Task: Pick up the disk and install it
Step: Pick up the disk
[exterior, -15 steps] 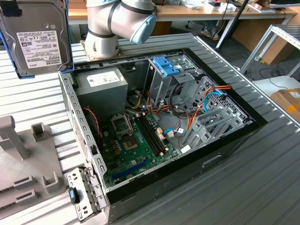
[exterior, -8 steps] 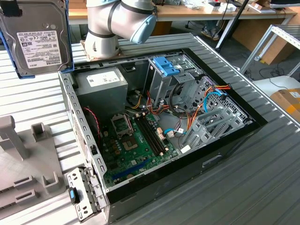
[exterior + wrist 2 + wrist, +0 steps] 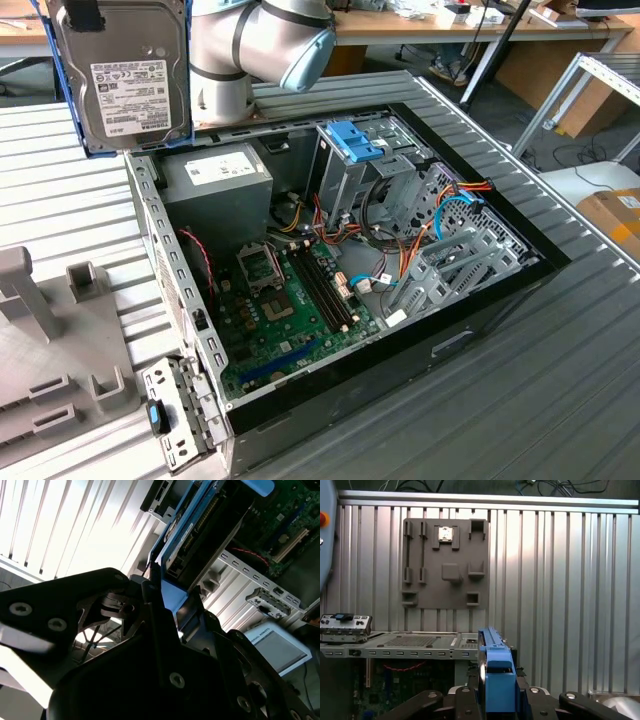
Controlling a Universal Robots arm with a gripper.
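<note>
Disk (image 3: 130, 85) hangs upright in the air at the exterior view's left, its label to the camera, above the back corner of the open computer case (image 3: 480, 330). In the first wrist view I see the hand (image 3: 496, 700) clenched on the disk's blue rail, one of the fingers (image 3: 465, 700) on each side. Just right of the disk, the arm (image 3: 260, 50) shows its thick grey joint behind the case. Further right, the metal cage (image 3: 345, 185) with its blue latch (image 3: 355, 140) is well apart from the disk.
</note>
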